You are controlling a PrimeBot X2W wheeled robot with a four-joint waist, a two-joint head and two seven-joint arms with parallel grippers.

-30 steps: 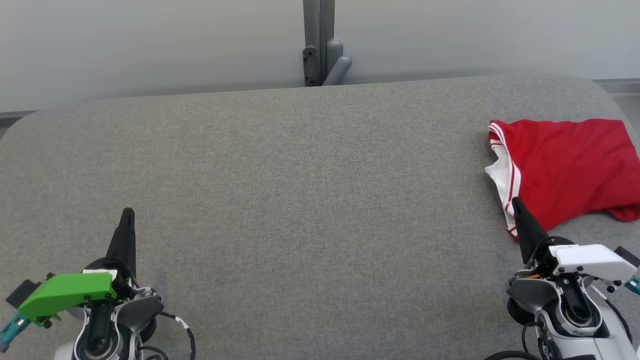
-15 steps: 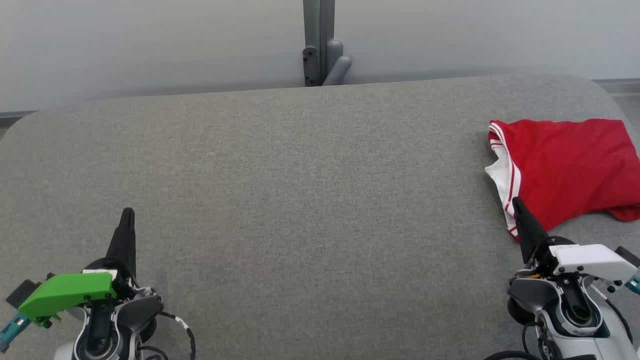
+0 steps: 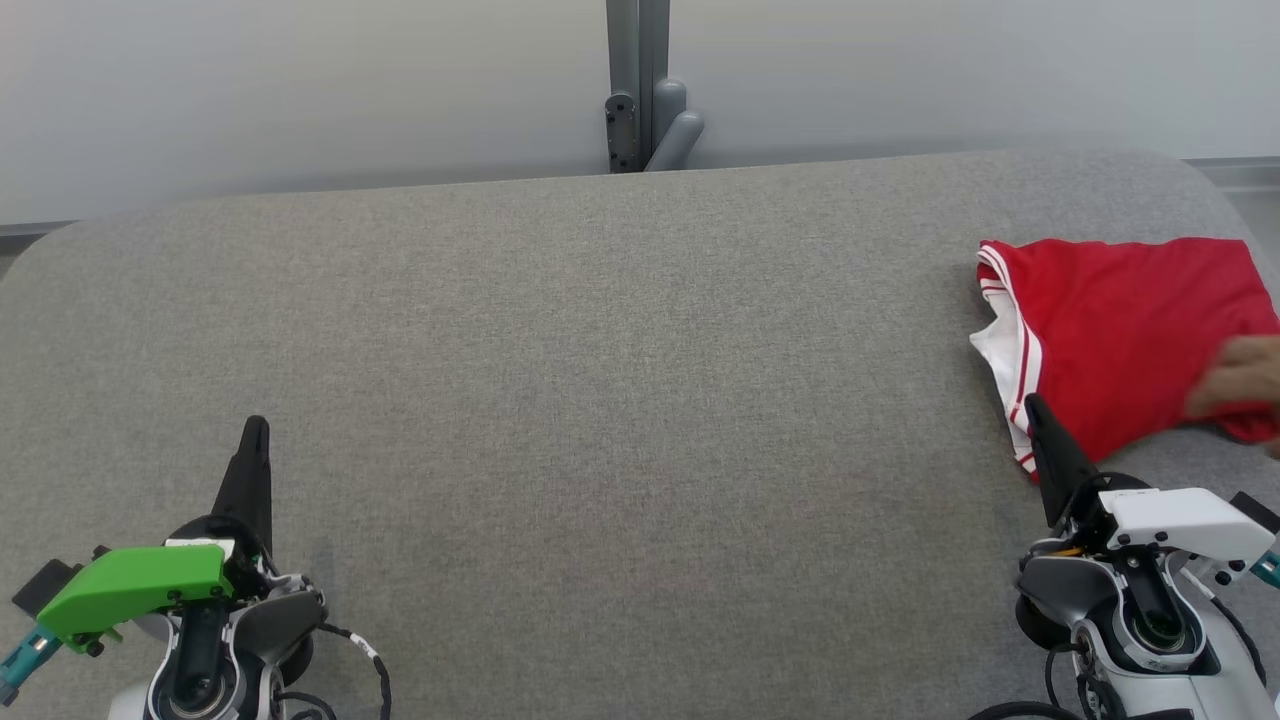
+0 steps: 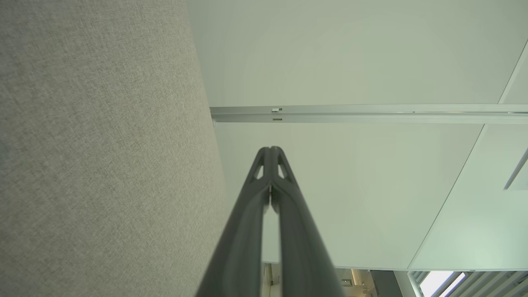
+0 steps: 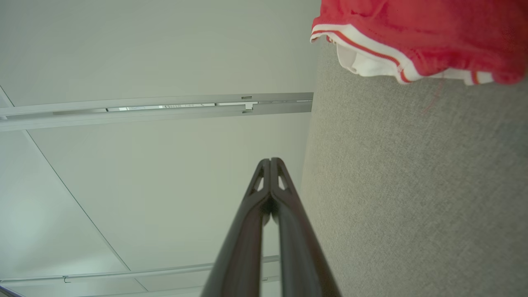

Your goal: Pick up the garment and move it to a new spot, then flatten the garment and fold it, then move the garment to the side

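At the lower left of the frame the left tool is closed on nothing, well apart from the garment across the grey tabletop. At the lower right the right tool, also closed and empty, is the nearer of the 2, its tip just at the garment's near-left corner. The garment lies at the right edge, long axis running left-right and white-striped edge facing left, with a person's hand on its right end.

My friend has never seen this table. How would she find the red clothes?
Look at the big grey table, then go to its right end. There lies a folded red garment with white-striped trim, just beyond the right pincer, a person's hand over its corner. Nothing else there is red.
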